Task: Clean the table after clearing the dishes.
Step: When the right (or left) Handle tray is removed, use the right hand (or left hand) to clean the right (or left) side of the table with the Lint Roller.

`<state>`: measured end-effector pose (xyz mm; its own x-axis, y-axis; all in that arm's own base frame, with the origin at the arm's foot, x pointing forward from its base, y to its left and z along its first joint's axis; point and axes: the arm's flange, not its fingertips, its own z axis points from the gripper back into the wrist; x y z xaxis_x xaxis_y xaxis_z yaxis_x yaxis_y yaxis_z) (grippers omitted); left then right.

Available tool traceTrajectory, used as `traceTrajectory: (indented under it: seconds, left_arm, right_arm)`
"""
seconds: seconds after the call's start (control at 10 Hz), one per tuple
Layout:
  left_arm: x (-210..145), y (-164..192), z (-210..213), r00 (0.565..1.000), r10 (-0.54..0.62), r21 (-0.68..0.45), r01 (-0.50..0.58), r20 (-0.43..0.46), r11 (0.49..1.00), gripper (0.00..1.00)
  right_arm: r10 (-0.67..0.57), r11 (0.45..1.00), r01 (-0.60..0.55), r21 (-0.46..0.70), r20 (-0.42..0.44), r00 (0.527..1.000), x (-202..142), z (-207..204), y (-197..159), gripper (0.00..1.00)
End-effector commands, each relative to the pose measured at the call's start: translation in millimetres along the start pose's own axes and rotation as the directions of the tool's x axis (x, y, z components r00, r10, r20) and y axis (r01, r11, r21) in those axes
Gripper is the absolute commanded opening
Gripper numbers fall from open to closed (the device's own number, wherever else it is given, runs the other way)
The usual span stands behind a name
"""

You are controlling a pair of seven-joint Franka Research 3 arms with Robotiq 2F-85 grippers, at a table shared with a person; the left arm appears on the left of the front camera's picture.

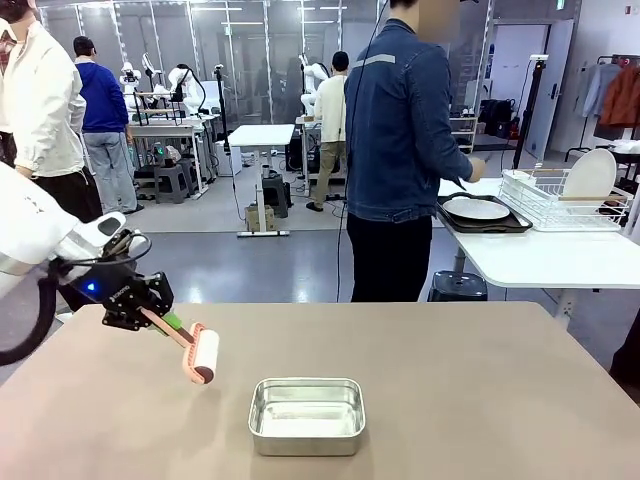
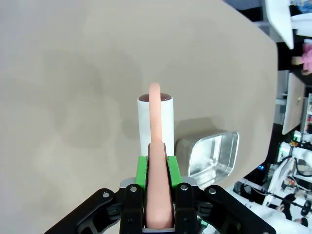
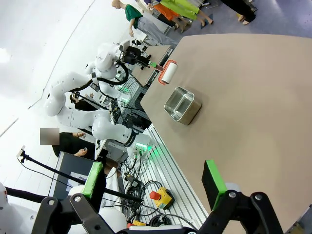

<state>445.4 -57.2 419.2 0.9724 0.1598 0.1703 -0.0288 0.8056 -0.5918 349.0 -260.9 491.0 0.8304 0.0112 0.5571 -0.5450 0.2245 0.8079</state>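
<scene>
- Left gripper [image 2: 157,190]: green pads clamped tight on the smooth pink handle of a lint roller [image 1: 203,356], its white cylinder above the table [image 1: 480,400].
- Right gripper [image 3: 153,180]: jaws spread wide, holding nothing.
- Matte beige tabletop carries a shiny rectangular steel pan [image 1: 306,415].
- Round white plate [image 1: 476,208] on a dark tray [image 1: 490,224], on the white side table.

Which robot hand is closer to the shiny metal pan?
The left. The left gripper hangs over the table just left of the steel pan, holding a lint roller. The right gripper sits open, back off the table's edge, much farther away.
</scene>
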Motion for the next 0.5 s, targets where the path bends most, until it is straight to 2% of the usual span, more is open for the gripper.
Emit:
traceTrajectory:
  seconds: [0.0, 0.4]
  left_arm:
    - [10, 22, -26, 0.999, -0.008, -0.143, 0.014, 0.041, 0.990, 0.20]
    - [26, 50, -53, 0.996, -0.071, -0.264, 0.082, 0.050, 0.961, 0.20]
  right_arm:
    - [0.020, 1.000, -0.020, 0.003, -0.008, 1.000, -2, 0, 2, 1.00]
    - [0.020, 1.000, -0.020, 0.003, -0.008, 1.000, -2, 0, 2, 1.00]
